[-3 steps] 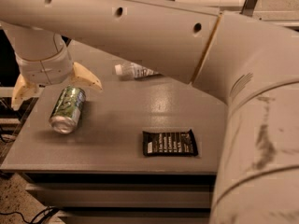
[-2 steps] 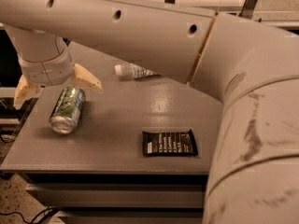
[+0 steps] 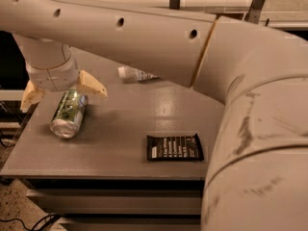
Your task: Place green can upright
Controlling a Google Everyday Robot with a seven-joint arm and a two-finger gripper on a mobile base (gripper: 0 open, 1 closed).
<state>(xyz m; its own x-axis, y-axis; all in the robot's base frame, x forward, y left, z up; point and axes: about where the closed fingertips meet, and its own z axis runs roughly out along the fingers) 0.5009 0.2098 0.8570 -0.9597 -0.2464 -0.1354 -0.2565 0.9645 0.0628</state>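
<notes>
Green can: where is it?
Camera view: the green can lies on its side at the left of the table, left of the black packet, with the gripper, jaws open, over its far end.

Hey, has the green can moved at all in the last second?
No. The green can lies on its side in the same spot left of the black packet, with the open gripper over its far end.
</notes>
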